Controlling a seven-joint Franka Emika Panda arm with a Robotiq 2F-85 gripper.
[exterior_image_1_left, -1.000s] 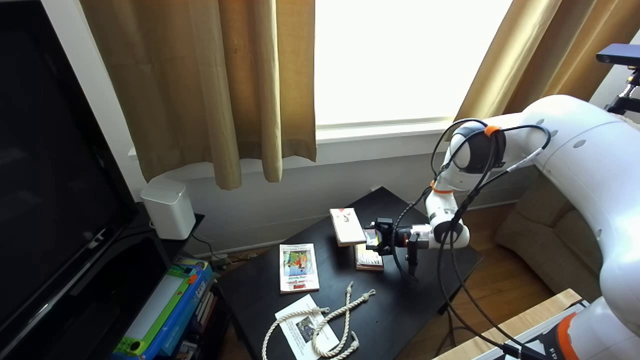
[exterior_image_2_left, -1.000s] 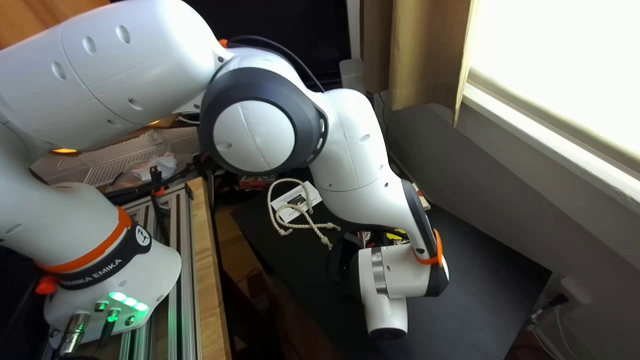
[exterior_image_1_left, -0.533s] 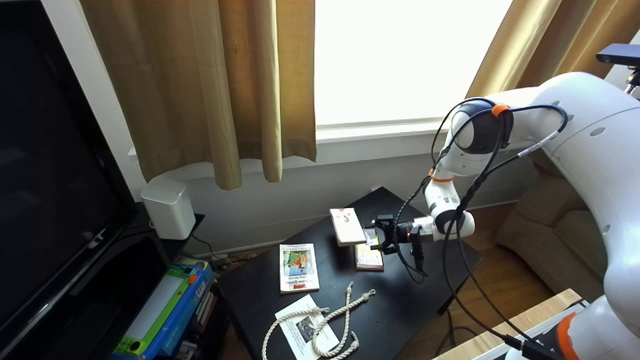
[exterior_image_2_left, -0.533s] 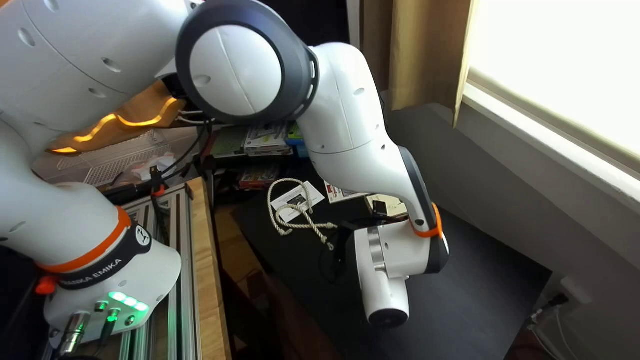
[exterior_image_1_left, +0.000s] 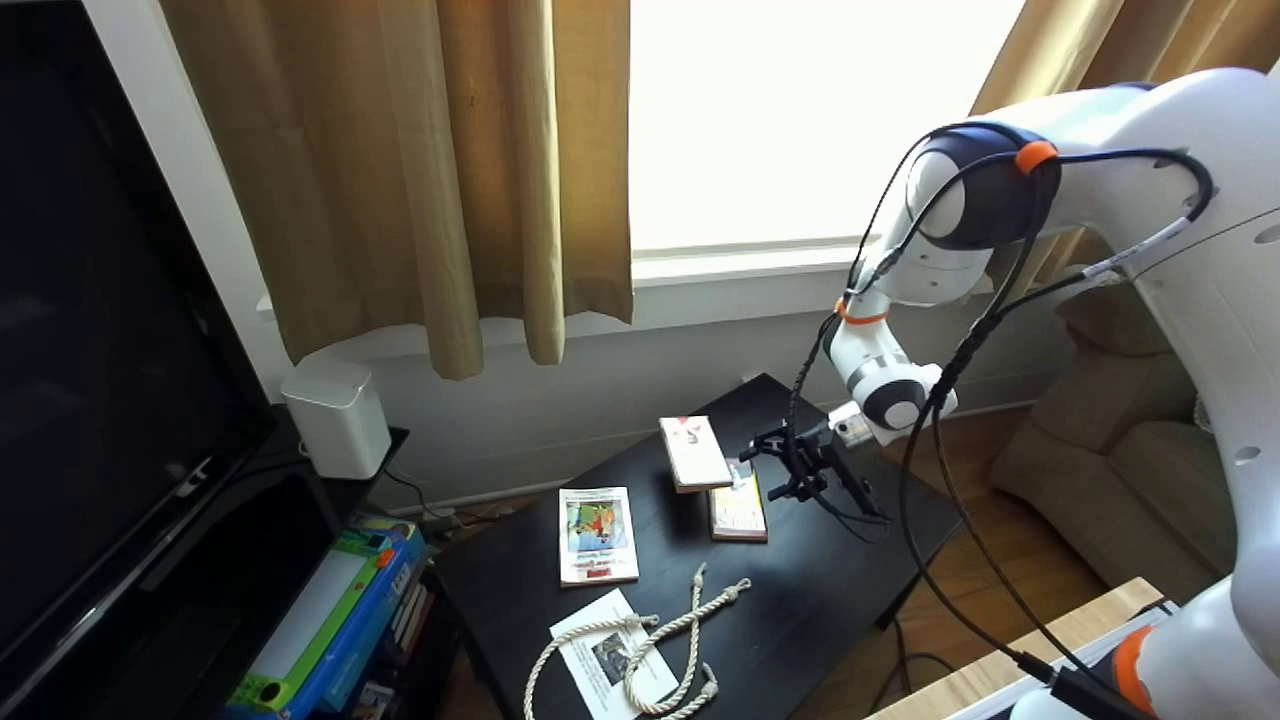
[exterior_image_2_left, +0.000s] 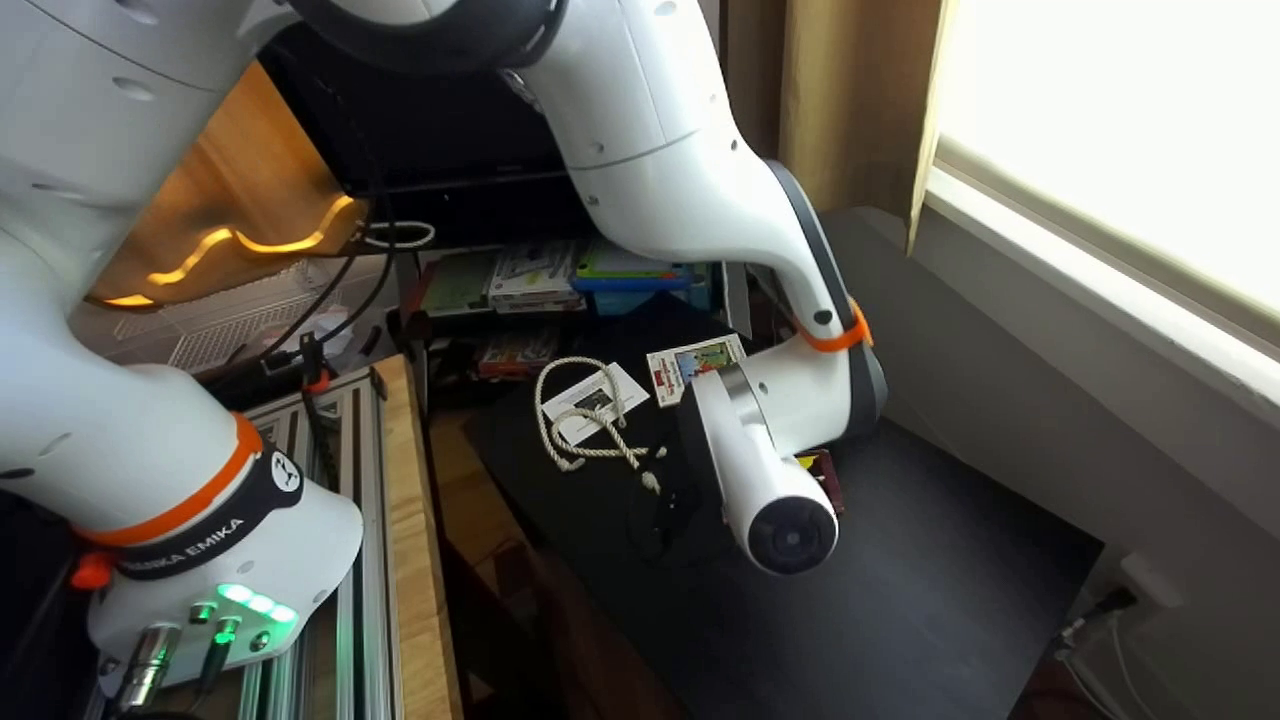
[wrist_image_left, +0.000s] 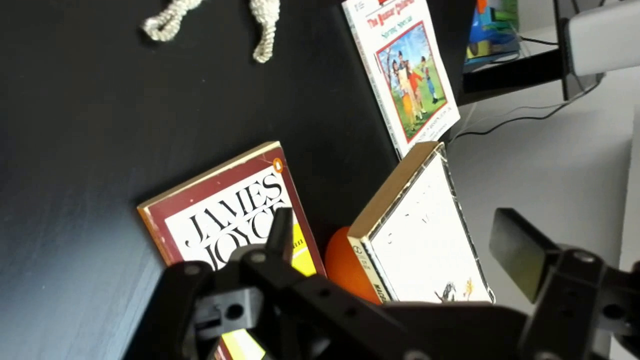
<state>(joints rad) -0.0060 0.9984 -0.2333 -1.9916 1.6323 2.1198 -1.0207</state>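
Observation:
My gripper (wrist_image_left: 400, 240) stands open with nothing held, tilted downward above the table's books. In the wrist view a white-covered book (wrist_image_left: 425, 235) shows between its fingers, farther off, leaning over an orange rounded object (wrist_image_left: 347, 267). The maroon-edged James Joyce book (wrist_image_left: 225, 220) lies flat on the dark table, partly hidden by the left finger. An exterior view has the gripper (exterior_image_1_left: 762, 474) just beside the James Joyce book (exterior_image_1_left: 740, 512) and the raised white book (exterior_image_1_left: 695, 455). Elsewhere the arm's wrist hides most of the gripper.
A Boxcar Children book (exterior_image_1_left: 597, 535) lies on the black table (exterior_image_1_left: 800, 600). Cream rope (exterior_image_1_left: 692, 640) loops over a printed sheet (exterior_image_1_left: 585, 655). A white box-shaped device (exterior_image_1_left: 340, 420) stands by the television (exterior_image_1_left: 120, 300). Cables hang from the arm. Wall and window border the table.
The arm has risen and drawn back from the books, and the gripper has tipped downward. More of the James Joyce book is uncovered. The books have stayed where they were.

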